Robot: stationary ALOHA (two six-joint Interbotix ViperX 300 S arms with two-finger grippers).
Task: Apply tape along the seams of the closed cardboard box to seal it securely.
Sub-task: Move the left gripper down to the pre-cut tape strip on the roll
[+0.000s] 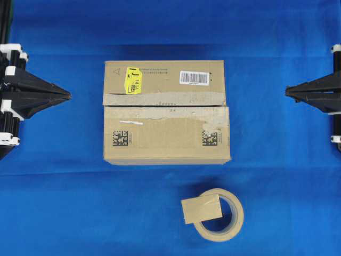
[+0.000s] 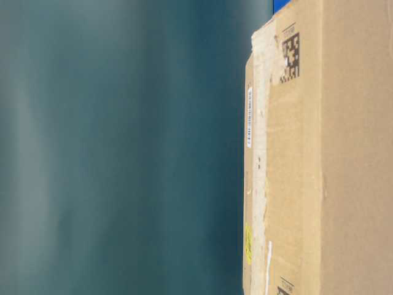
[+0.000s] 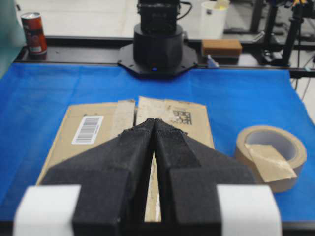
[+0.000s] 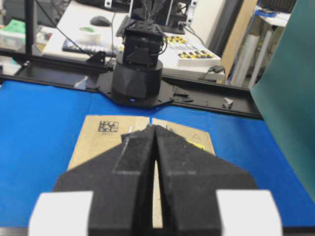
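The brown cardboard box [image 1: 166,111] lies mid-table with a yellow sticker [image 1: 133,80], a barcode label [image 1: 194,78] and two black matrix codes. Its seam [image 1: 165,105] runs left to right between the flaps, edged by ragged pale strips. A cut piece of tan tape [image 1: 201,208] rests on the round tape roll [image 1: 219,215] in front of the box. My left gripper [image 1: 69,95] is shut and empty, well left of the box. My right gripper [image 1: 286,92] is shut and empty, off to the box's right. Each wrist view shows the box [image 3: 98,129] [image 4: 101,135] beyond touching fingertips.
A blue cloth [image 1: 64,202] covers the table. The other arm's black base [image 3: 157,46] stands at the far table edge, with a red can [image 3: 33,32] beyond the cloth at the left. The table-level view is filled by the box [image 2: 331,153] and a teal backdrop.
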